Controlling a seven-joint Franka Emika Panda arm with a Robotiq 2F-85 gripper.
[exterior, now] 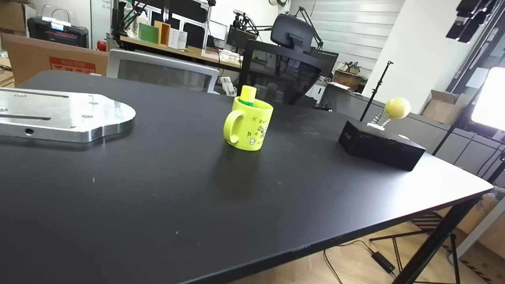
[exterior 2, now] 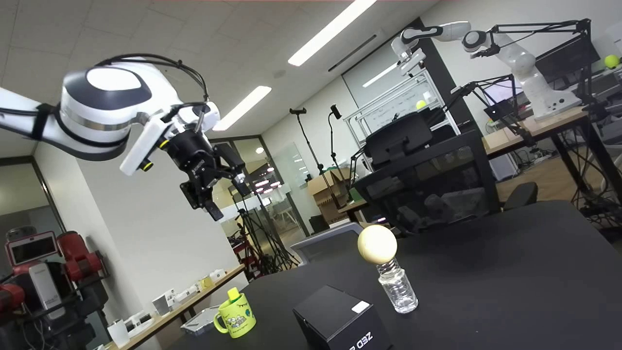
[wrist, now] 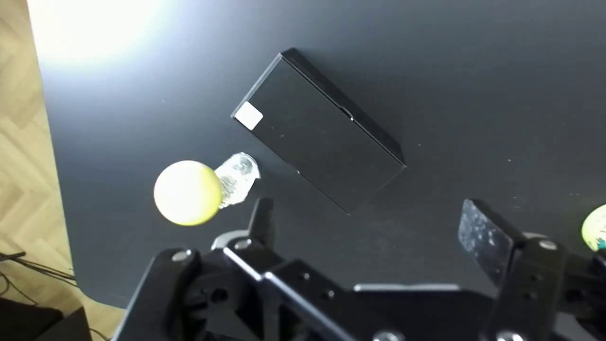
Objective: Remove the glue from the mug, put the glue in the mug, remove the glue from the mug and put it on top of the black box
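Note:
The yellow-green mug (exterior: pixel 254 128) stands upright on the black table, also seen in an exterior view (exterior 2: pixel 238 318). The glue (exterior: pixel 248 94) stands inside the mug, its yellow-green top above the rim (exterior 2: pixel 233 293); its lower part is hidden. A yellow-green edge of the mug (wrist: pixel 597 229) shows at the right of the wrist view. The black box (wrist: pixel 322 132) lies on the table, seen in both exterior views (exterior: pixel 382 146) (exterior 2: pixel 335 316); nothing rests on it. My gripper (wrist: pixel 369 213) is open and empty, high above the table (exterior 2: pixel 227 198), beside the box in the wrist view.
A pale yellow ball (exterior 2: pixel 377 244) sits on a clear bottle (exterior 2: pixel 399 291) close beside the box; both show in the wrist view (wrist: pixel 188 193). A flat silver metal plate (exterior: pixel 67 114) lies at the table's far side from the box. Chairs stand along the table edge.

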